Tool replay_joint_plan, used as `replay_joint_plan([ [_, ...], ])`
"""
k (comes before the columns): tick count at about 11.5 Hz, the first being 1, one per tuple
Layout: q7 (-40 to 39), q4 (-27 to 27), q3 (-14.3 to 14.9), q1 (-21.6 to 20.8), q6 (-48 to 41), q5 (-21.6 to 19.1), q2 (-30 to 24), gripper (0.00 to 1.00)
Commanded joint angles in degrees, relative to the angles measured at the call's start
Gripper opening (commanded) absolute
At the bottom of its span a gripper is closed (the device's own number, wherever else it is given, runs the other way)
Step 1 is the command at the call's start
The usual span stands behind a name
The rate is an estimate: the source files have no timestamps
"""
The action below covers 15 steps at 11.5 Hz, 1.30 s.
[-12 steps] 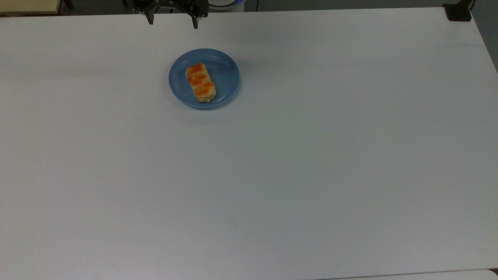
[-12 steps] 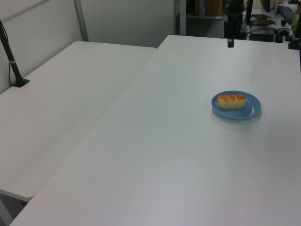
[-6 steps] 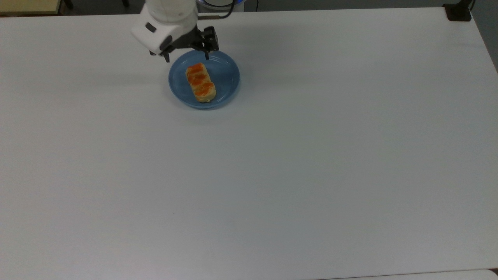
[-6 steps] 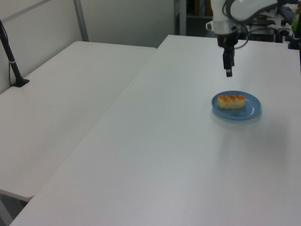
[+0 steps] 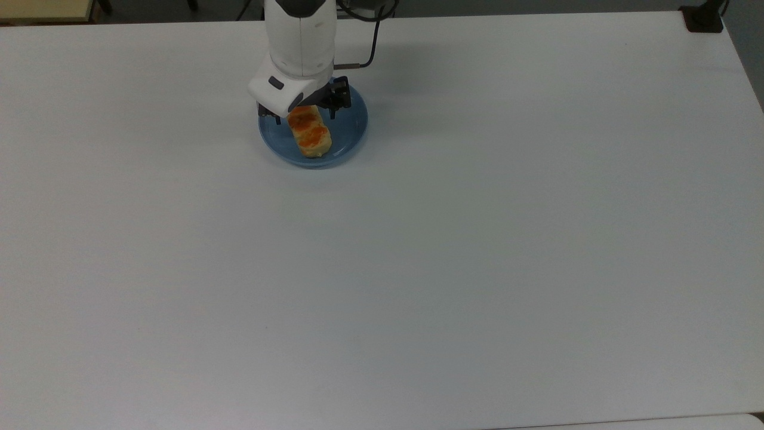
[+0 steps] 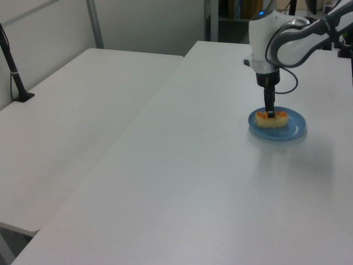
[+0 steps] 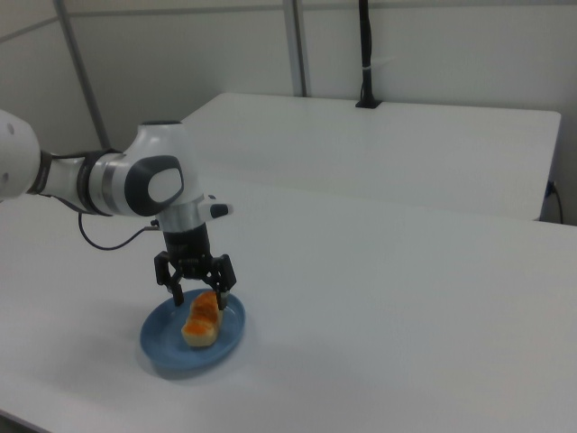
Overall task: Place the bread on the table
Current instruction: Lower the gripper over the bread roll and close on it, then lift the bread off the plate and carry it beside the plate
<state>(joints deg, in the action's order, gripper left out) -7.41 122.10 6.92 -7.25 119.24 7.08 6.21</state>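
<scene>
Gripper [image 7: 198, 298] has descended since half a second ago; its open fingers [image 7: 177, 294] now straddle the bread's [image 5: 310, 134] far end. Bread unmoved on plate [image 5: 351, 128], tabletop [image 5: 477, 239].

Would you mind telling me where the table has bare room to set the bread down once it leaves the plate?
The table is bare nearly everywhere: the wide stretch below the plate in the top view, and both sides of it. The only crowded spot is the plate itself, where the open end effector straddles the bread.
</scene>
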Motion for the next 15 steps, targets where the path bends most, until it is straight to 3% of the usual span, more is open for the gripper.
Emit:
replay_joint_plan([
  [1, 5.1, 1.5, 0.3, -1.7, 4.0, 1.5, 2.3, 0.85],
  [2, 6.3, 1.4, 0.3, -2.8, 4.3, 1.9, 2.7, 0.66],
  [3, 8.2, 1.3, 0.3, -2.9, 4.3, 1.9, 3.0, 0.38],
  [4, 8.3, 1.0, 0.4, -2.9, 4.2, 1.9, 2.8, 0.28],
  [6, 6.6, -0.8, 0.9, -2.1, 1.1, 1.9, 1.1, 0.28],
  [7, 2.6, -4.0, 2.8, -1.7, -4.1, 1.6, 0.0, 0.28],
  [9, -7.3, -14.1, 9.1, -1.5, -15.3, -0.5, -0.3, 0.28],
  [10, -10.9, -16.8, 12.6, -1.1, -16.2, -1.9, -0.1, 0.28],
  [12, -15.1, -16.8, 17.4, -0.1, -11.5, -1.6, 1.4, 0.31],
  [15, -17.7, -16.5, 17.9, 7.1, -0.4, -1.1, 7.7, 0.35],
])
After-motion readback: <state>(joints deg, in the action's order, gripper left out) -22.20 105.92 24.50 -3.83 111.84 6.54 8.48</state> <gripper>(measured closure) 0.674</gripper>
